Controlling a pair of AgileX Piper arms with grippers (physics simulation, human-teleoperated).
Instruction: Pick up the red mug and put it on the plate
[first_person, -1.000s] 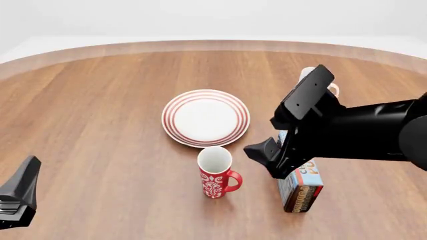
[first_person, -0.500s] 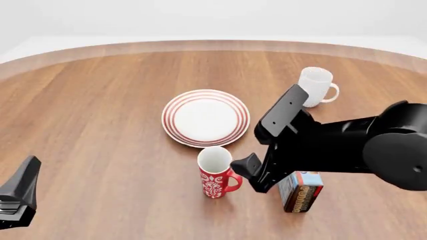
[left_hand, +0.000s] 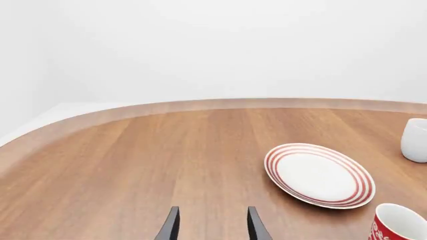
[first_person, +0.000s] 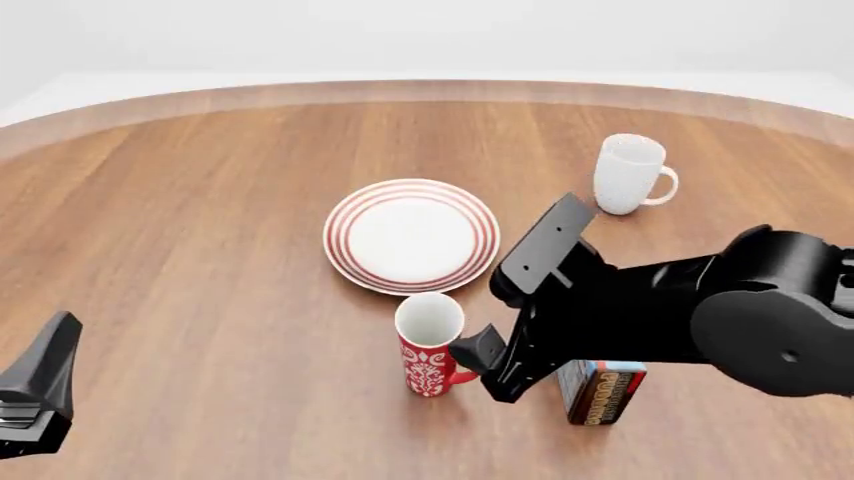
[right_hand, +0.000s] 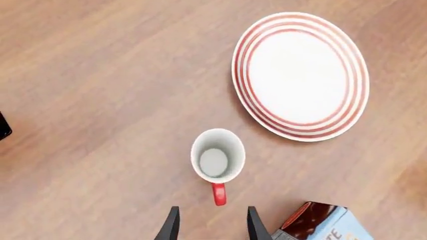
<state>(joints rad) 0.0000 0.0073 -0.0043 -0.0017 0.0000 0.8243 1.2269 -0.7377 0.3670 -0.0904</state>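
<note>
The red mug (first_person: 427, 350) stands upright on the table just in front of the plate (first_person: 344, 240), its handle toward the right. My right gripper (first_person: 487, 370) hangs open right beside the handle, above the table. In the right wrist view the mug (right_hand: 217, 160) is seen from above. Its red handle (right_hand: 219, 194) lies just ahead of the gap between my open right gripper (right_hand: 212, 227). The plate (right_hand: 239, 65) lies beyond it. My left gripper (first_person: 38, 395) rests at the near left, open and empty (left_hand: 212, 230). The left wrist view shows the plate (left_hand: 277, 165) and the mug's rim (left_hand: 397, 225).
A plain white mug (first_person: 630, 173) stands at the far right and also shows in the left wrist view (left_hand: 415, 140). A small printed box (first_person: 601, 388) stands just right of the red mug, partly under my right arm, and shows in the right wrist view (right_hand: 320, 222).
My right arm has moved left and down toward the red mug's handle, uncovering the white mug and covering part of the box. The left arm has not moved.
</note>
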